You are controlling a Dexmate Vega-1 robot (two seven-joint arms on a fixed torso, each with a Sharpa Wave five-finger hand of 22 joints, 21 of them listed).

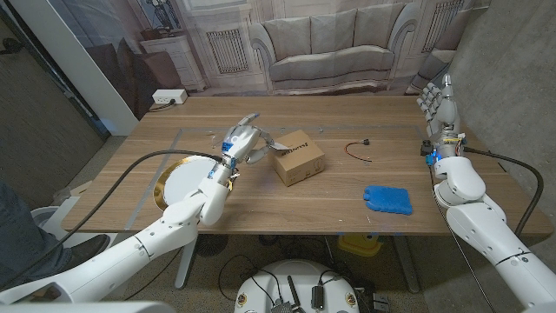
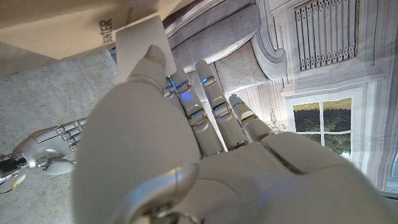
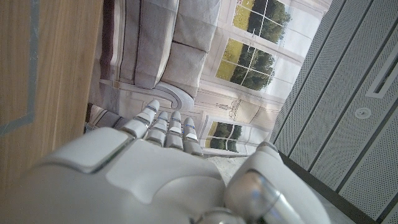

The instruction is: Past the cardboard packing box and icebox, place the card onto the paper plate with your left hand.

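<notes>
My left hand is raised over the table just left of the cardboard packing box and pinches a pale card that sticks out toward the box. In the left wrist view the card sits between thumb and fingers, with the box right behind it. The white paper plate with a gold rim lies near the table's front left, below my left forearm. The flat blue icebox lies front right. My right hand stands upright at the right edge, fingers apart, holding nothing.
A small red and black cable piece lies right of the box. The wooden table carries a faint taped outline. My right hand also shows in the left wrist view, and up close as right hand. A sofa backdrop stands behind.
</notes>
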